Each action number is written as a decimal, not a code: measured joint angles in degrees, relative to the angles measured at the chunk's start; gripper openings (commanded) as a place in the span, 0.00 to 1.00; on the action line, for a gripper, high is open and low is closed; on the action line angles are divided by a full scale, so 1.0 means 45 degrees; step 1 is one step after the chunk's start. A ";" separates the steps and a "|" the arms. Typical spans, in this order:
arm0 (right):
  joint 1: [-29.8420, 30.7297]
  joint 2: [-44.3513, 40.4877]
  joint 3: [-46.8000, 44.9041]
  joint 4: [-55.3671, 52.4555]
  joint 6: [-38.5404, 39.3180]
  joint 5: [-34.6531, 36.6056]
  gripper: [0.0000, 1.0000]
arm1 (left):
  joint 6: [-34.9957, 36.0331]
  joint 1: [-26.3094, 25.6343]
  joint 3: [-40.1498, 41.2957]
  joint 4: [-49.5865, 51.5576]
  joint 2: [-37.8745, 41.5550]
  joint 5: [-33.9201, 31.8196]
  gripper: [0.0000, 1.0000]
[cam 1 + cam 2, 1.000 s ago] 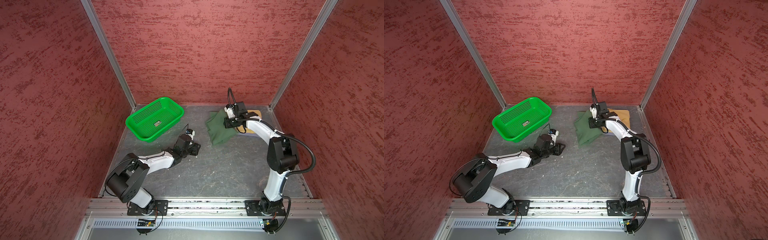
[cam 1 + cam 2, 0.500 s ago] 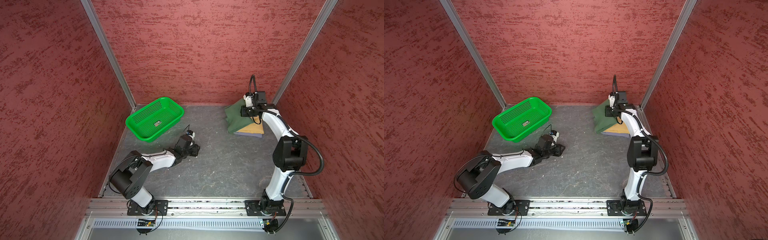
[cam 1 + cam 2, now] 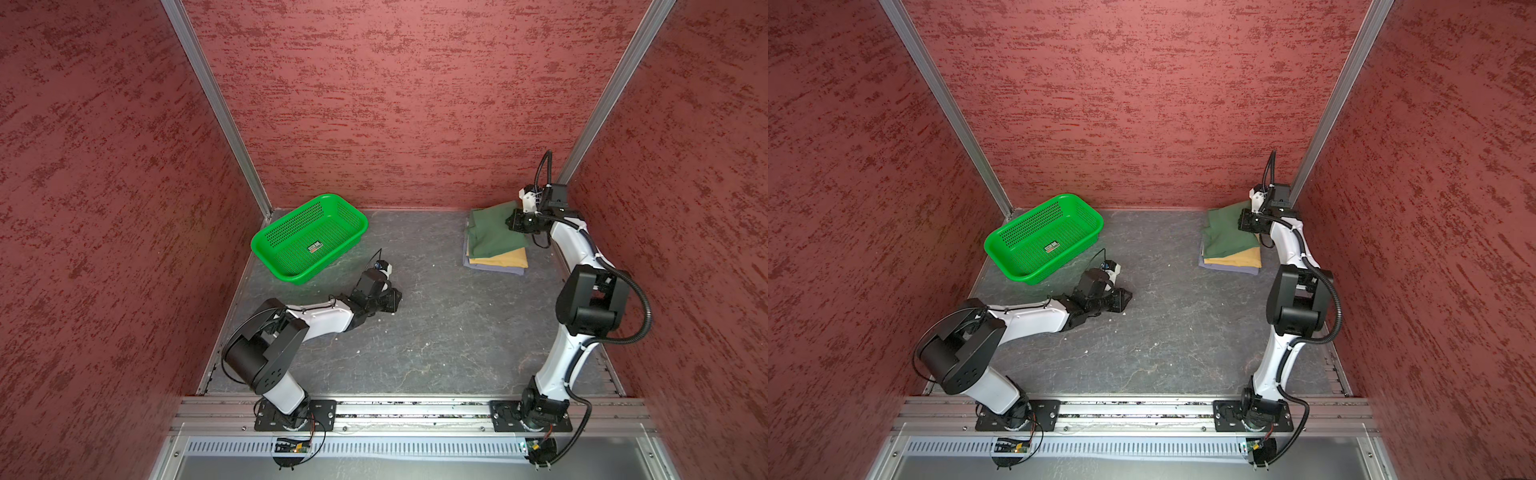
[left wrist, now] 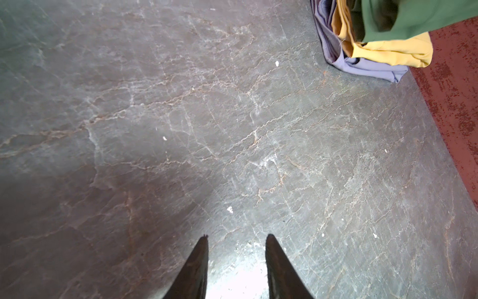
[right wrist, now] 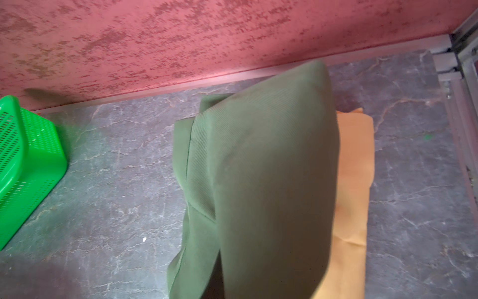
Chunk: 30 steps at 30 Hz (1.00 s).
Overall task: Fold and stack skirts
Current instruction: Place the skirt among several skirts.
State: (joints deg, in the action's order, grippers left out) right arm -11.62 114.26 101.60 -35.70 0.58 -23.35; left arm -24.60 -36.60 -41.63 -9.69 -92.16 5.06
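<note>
Green cloth sits right at the right fingers (image 3: 510, 221), which are closed on one edge of the dark green skirt (image 3: 490, 237). In the right wrist view the fingers themselves are hidden, and the ribbed fabric (image 5: 258, 181) rises toward the lens, lifted at the gripped edge. Away from the fingers the rest of this skirt drapes down onto the mustard-yellow skirt (image 3: 505, 258). That one lies folded flat beneath it and shows as a strip past the green edge (image 5: 354, 155). Under the yellow lies the lavender-grey skirt (image 3: 494, 268), lowest of the three and resting on the bench (image 3: 436, 324). The pile sits near the corner of the red wall (image 3: 415, 104), close behind the right fingers.

The left fingers (image 4: 196, 266) stand apart with nothing between them, low over bare grey bench. Well ahead of them, at the edge of the left wrist view, the same pile shows its layered folds: lavender (image 4: 367, 68), yellow (image 4: 388, 51), green (image 4: 413, 18). A bright green perforated basket (image 3: 299, 277) stands some way to the left of the left fingers, toward the back wall, well apart from the skirts.
</note>
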 measured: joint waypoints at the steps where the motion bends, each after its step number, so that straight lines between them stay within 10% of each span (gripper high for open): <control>1: -0.0073 0.0165 0.0029 0.0000 0.0058 0.0010 0.00 | 0.0005 -0.0015 -0.0068 0.0015 -0.0053 0.0005 0.37; 11: -0.0437 0.1452 0.0000 -0.0029 0.0335 0.0913 0.25 | 0.0005 -0.0262 -0.0423 0.0277 -0.0461 0.0112 0.38; 19: -0.0865 0.1472 -0.0384 0.0321 0.0277 0.1205 0.72 | 0.0005 -0.0325 -0.0675 0.0413 -0.0767 0.0146 0.38; 21: -0.0942 0.1438 -0.0544 0.0539 0.0228 0.1200 0.98 | 0.0005 -0.0325 -0.0704 0.0442 -0.0772 0.0146 0.37; 30: -0.1137 -0.0398 -0.1511 0.1035 -0.0350 0.1078 0.99 | 0.0243 -0.0359 -0.0879 0.0539 -0.0772 0.0136 0.38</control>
State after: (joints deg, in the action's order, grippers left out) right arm -16.73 112.46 94.80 -31.05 -0.99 -18.50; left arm -23.51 -38.22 -45.58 -7.27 -95.64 5.67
